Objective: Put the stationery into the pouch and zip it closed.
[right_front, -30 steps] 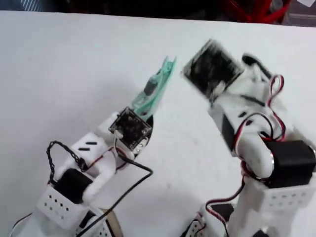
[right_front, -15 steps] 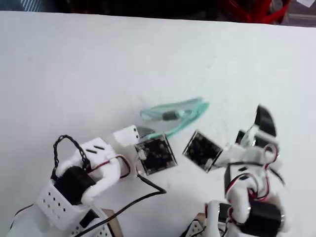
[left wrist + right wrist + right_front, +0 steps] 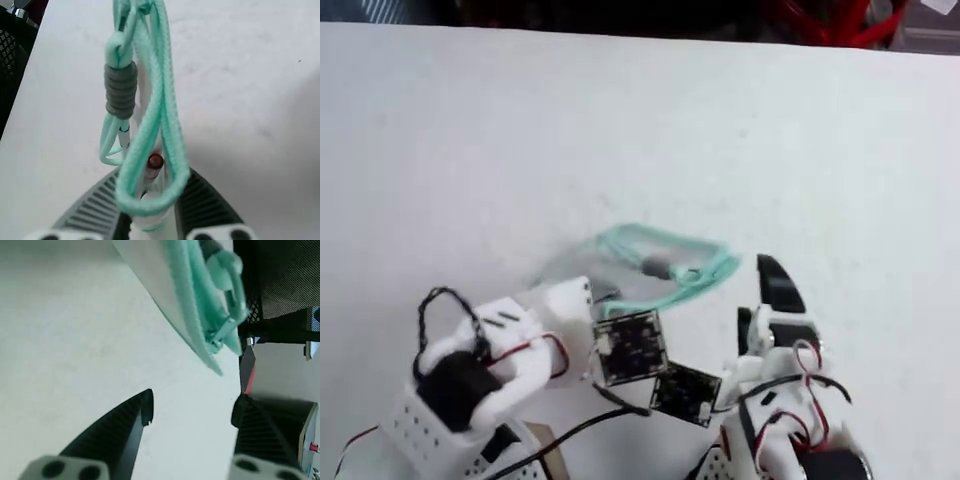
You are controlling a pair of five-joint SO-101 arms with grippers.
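Note:
A clear pouch [image 3: 665,262] with mint-green trim hangs just over the white table [image 3: 520,120], near its front middle. My left gripper [image 3: 604,296] is shut on the pouch's near end. In the left wrist view my left gripper [image 3: 152,212] pinches the green cord of the pouch [image 3: 150,125], with a grey ribbed piece [image 3: 120,89] on it and a small red-tipped piece beside it. My right gripper [image 3: 760,305] stands open just right of the pouch, touching nothing. The right wrist view shows my right gripper [image 3: 195,405] with its jaws apart, and the pouch's zip end [image 3: 210,300] lies beyond them.
The table's far edge meets dark furniture and red parts [image 3: 830,25]. A black mesh object [image 3: 285,280] stands beyond the table edge. A brown block [image 3: 552,455] sits by the left arm's base. Open tabletop lies across the far half.
Both arms have drawn back toward the near edge. The pouch came along in the left gripper, swinging from tilted up to lying across. The right gripper dropped down beside it.

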